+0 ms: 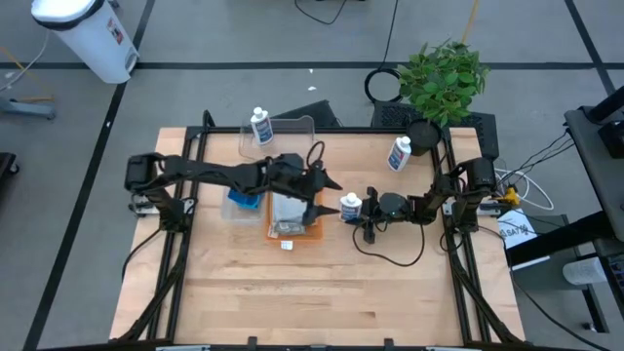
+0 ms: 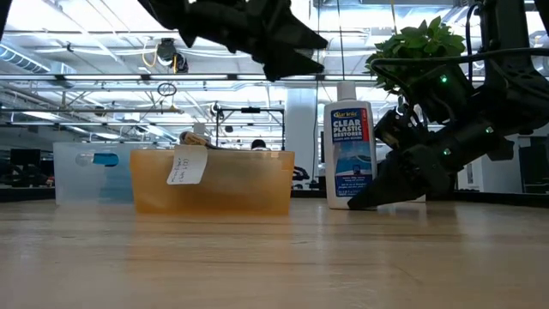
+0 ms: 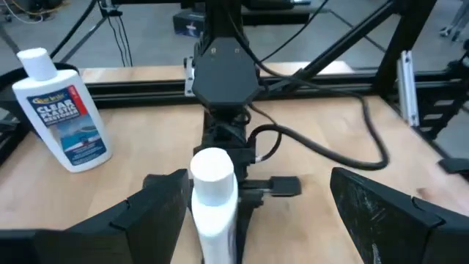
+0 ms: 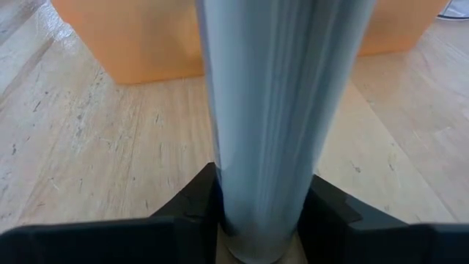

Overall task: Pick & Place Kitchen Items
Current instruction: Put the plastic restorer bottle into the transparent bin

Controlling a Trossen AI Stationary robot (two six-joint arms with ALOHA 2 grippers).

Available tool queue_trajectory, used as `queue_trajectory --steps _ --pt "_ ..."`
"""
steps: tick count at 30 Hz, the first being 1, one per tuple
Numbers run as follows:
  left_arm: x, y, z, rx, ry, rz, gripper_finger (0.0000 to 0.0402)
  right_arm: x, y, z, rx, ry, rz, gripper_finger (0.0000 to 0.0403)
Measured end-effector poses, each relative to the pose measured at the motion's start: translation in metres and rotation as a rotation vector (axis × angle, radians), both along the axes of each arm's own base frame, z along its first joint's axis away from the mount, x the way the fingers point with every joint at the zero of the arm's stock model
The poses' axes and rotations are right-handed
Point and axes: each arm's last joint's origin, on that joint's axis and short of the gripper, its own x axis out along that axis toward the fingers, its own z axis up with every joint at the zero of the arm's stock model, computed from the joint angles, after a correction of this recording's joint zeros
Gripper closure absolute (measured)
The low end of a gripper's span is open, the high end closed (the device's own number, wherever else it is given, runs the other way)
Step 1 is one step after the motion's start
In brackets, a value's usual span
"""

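The right hand (image 1: 363,216) rests low on the pale wooden tabletop (image 1: 390,292), its two dark fingers (image 4: 187,202) clamped on the base of a small white blue-labelled bottle (image 1: 350,208) standing upright at mid-table. Just beside that bottle sits an orange translucent plastic bin (image 2: 214,182) with a paper tag, and a clear bluish tub (image 2: 86,172) lies beyond it. The left hand (image 1: 327,190) hangs above the bin and the held bottle, fingers (image 3: 381,213) spread wide apart, gripping nothing. Farther back, a second white bottle (image 1: 400,153) stands near a green potted plant (image 1: 444,78), and a third (image 1: 260,126) stands at the tabletop's far edge.
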Motion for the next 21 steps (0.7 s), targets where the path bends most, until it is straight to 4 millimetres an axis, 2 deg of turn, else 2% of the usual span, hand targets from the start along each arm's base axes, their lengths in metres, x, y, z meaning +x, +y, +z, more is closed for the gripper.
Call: queue_trajectory --steps 7,17,21 --pt "0.016 0.002 -0.017 0.014 -0.037 -0.002 0.0064 0.0 0.0 0.0 -0.001 0.003 0.002 0.0288" --pt "0.027 0.005 -0.04 0.009 -0.026 0.037 0.0064 0.0 0.0 0.0 0.0 0.003 0.001 0.0291" --pt "0.029 0.006 -0.042 0.006 -0.036 0.054 0.0064 0.0 0.0 0.0 0.0 0.003 0.0 0.0289"
